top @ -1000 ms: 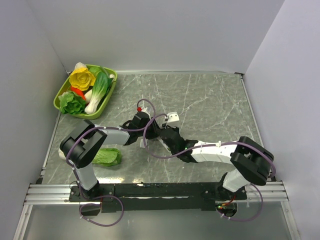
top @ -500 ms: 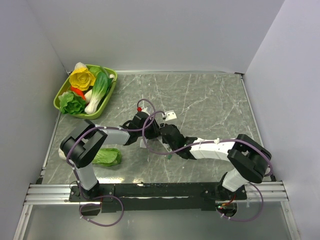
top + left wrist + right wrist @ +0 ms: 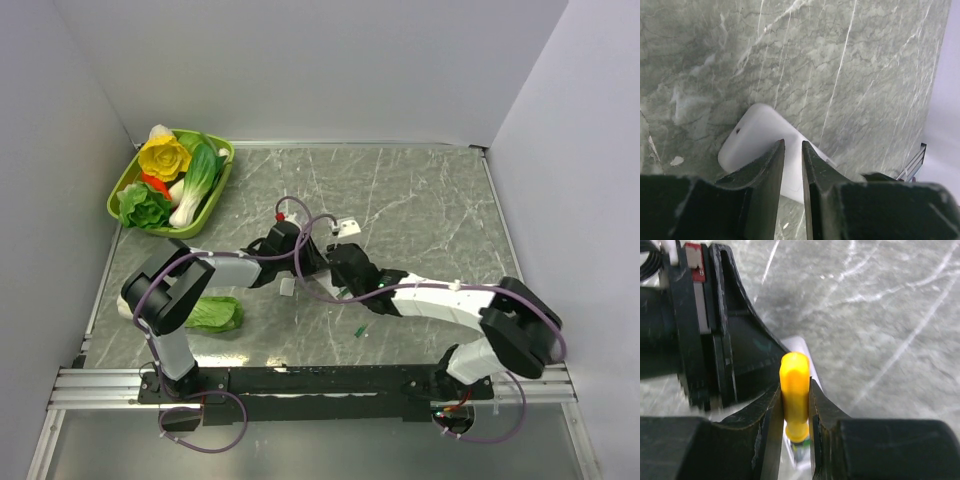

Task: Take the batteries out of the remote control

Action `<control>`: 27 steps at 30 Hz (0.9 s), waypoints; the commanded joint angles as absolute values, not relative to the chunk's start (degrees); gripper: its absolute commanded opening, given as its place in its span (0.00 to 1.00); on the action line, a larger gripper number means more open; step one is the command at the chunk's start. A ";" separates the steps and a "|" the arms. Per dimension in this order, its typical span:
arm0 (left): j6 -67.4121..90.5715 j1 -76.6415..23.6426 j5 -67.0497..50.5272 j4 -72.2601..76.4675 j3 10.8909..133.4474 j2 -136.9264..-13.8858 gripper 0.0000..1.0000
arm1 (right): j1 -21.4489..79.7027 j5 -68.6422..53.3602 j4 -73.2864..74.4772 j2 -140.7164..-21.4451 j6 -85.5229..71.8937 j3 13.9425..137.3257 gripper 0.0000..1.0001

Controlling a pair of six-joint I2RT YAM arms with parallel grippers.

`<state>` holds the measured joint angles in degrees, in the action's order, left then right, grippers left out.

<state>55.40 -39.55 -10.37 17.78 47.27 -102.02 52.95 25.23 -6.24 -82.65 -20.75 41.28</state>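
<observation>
White remote control (image 3: 752, 132); loose green battery (image 3: 360, 328)

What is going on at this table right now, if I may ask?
The left gripper presses on the white remote control on the table. The right gripper is shut on the yellow screwdriver, held close beside the left gripper and the remote. A small green piece, possibly a battery, lies on the table near the right arm.

Remote control (image 3: 752, 137) under the fingertips of the left gripper (image 3: 792, 145), screwdriver (image 3: 794, 369) between the fingers of the right gripper (image 3: 795, 388) just to its right, cover piece (image 3: 347, 229) just on the near side of the left gripper, one battery (image 3: 362, 330) on the near side of the right gripper
</observation>
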 commanded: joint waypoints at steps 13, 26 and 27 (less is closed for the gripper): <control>50.27 -39.55 -7.56 5.18 52.12 -99.85 0.32 | 53.52 22.07 25.59 -53.62 -44.56 25.69 0.00; 48.87 -39.55 -8.52 4.92 52.39 -97.91 0.38 | 53.70 28.56 19.87 -47.81 -35.25 26.10 0.00; 48.95 -39.72 -8.61 5.10 52.30 -98.08 0.38 | 53.70 28.22 18.38 -48.60 -32.72 26.28 0.00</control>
